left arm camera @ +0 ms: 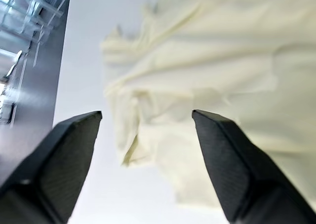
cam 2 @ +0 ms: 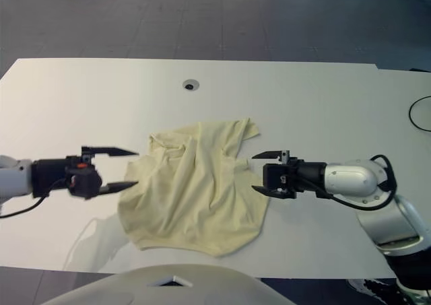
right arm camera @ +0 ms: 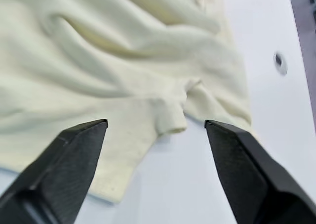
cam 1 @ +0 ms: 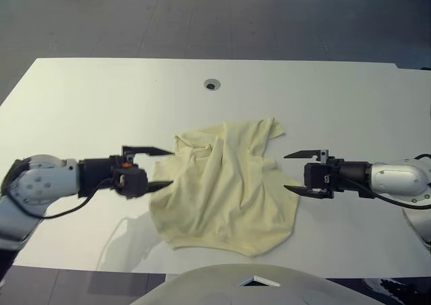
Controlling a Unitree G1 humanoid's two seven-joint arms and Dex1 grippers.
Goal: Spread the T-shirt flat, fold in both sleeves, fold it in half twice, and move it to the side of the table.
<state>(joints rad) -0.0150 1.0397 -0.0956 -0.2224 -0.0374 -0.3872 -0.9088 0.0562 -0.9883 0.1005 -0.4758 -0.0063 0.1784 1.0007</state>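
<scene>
- Pale yellow T-shirt (cam 1: 225, 184) rumpled and unfolded on the white table (cam 1: 101, 96), near its middle and a little toward the 6 o'clock edge, with folds running across the cloth.
- Left gripper (cam 1: 172, 167) at 9 o'clock of the shirt, level above the tabletop and pointing toward 3 o'clock.
- Jaws spread wide with nothing between the pads. Fingertips right at the shirt's 9 o'clock border; contact with the cloth impossible to tell.
- From the left wrist, a bunched edge of the shirt in the gap between the two dark fingers (left arm camera: 64, 155), just ahead of the tips and ungripped.
- Right gripper (cam 1: 286, 172) at 3 o'clock of the shirt, pointing toward 9 o'clock.
- Jaws likewise wide apart and holding nothing, with the tips just beside the cloth's 3 o'clock border.
- From the right wrist, a small folded nub of cloth centred in the gap of the right gripper (right arm camera: 156, 122), slightly beyond the tips and untouched.
- Small round hole (cam 1: 212, 84) in the tabletop at 12 o'clock of the shirt, well apart from it.
</scene>
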